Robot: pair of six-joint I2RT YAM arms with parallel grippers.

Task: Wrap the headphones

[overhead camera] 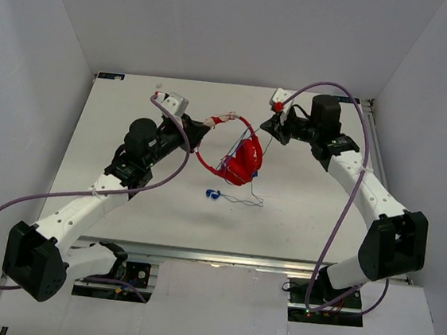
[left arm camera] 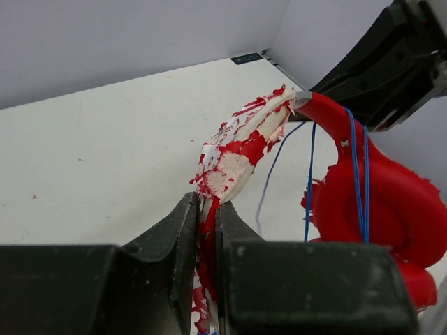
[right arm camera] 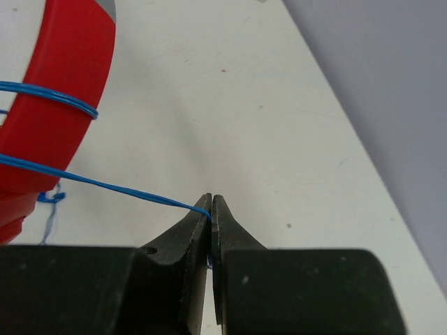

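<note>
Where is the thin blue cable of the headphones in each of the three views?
Top external: cable at centre, lying below the earcups.
Left wrist: cable right of centre, hanging vertical.
Right wrist: cable in the left half, running into the shut right pincer.
Shared landmark: red headband.

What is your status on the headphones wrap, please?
Left gripper shut on headband. Right gripper shut on cable. Headphones part-wrapped, cable looped over band. Nothing in the way.

No legible text, labels, brands or numbers anywhere in these views.
</note>
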